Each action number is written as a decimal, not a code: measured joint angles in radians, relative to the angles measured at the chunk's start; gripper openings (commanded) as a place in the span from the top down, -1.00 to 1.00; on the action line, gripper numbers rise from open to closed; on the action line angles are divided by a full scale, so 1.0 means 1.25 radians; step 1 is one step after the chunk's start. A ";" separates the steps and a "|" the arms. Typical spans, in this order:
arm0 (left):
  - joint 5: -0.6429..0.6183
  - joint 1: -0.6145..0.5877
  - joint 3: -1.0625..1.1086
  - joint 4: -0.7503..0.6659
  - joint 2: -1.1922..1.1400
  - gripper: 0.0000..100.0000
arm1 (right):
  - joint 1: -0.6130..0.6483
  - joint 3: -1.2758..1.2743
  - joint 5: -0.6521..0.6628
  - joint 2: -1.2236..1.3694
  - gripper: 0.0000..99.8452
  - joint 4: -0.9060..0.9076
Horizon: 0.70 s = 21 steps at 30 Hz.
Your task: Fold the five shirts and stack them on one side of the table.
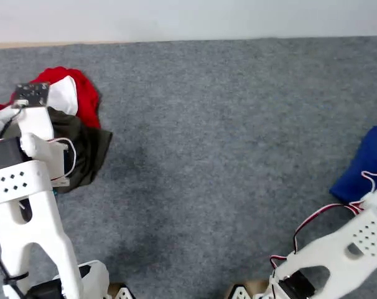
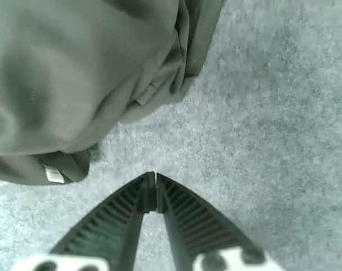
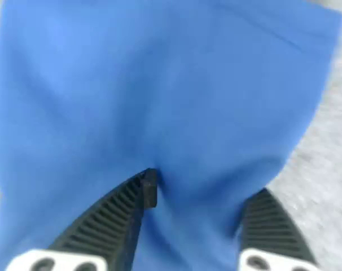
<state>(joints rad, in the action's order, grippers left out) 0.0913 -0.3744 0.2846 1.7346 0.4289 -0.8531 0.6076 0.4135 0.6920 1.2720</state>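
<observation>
The left gripper (image 2: 155, 189), pressed together, is hanging over the grey table (image 2: 272, 124), just short of the dark shirt (image 2: 75, 73) at the left edge. A red shirt (image 1: 84, 87) and a white shirt (image 1: 65, 94) are lying bunched beyond it, the arm partly hiding them. The right gripper (image 3: 207, 196), spread, is hovering over the blue shirt (image 3: 176, 84), which is cut off at the right edge.

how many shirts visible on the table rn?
5: red shirt, white shirt and dark olive shirt piled at the high view's left; blue shirt at its right edge; a bit of a light blue shirt at the left edge, behind the arm.
</observation>
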 measured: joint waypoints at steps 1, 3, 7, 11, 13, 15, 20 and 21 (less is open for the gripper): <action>0.000 0.000 0.010 0.000 0.000 0.99 | 0.000 0.000 -0.004 -0.027 0.46 0.009; 0.000 0.000 0.020 0.000 0.001 0.99 | 0.000 0.000 -0.007 -0.076 0.46 0.025; 0.000 0.000 0.020 -0.001 0.002 0.99 | 0.000 0.000 -0.007 -0.158 0.47 0.091; 0.000 0.000 0.020 -0.001 0.002 0.99 | 0.014 0.000 -0.010 -0.179 0.50 0.157; 0.000 0.000 0.021 -0.001 0.007 0.99 | 0.025 0.000 -0.015 -0.163 0.62 0.167; 0.000 0.000 0.021 -0.001 0.027 0.99 | 0.034 0.000 -0.015 -0.124 0.81 0.167; 0.000 0.000 0.021 -0.001 0.103 0.99 | 0.048 0.000 -0.015 -0.002 0.94 0.172; 0.000 0.000 0.021 -0.001 0.118 0.99 | 0.048 0.000 -0.015 0.012 0.96 0.178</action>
<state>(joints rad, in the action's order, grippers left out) 0.0913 -0.3744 0.3107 1.7331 0.5762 -0.7933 0.6076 0.3951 0.7073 1.4945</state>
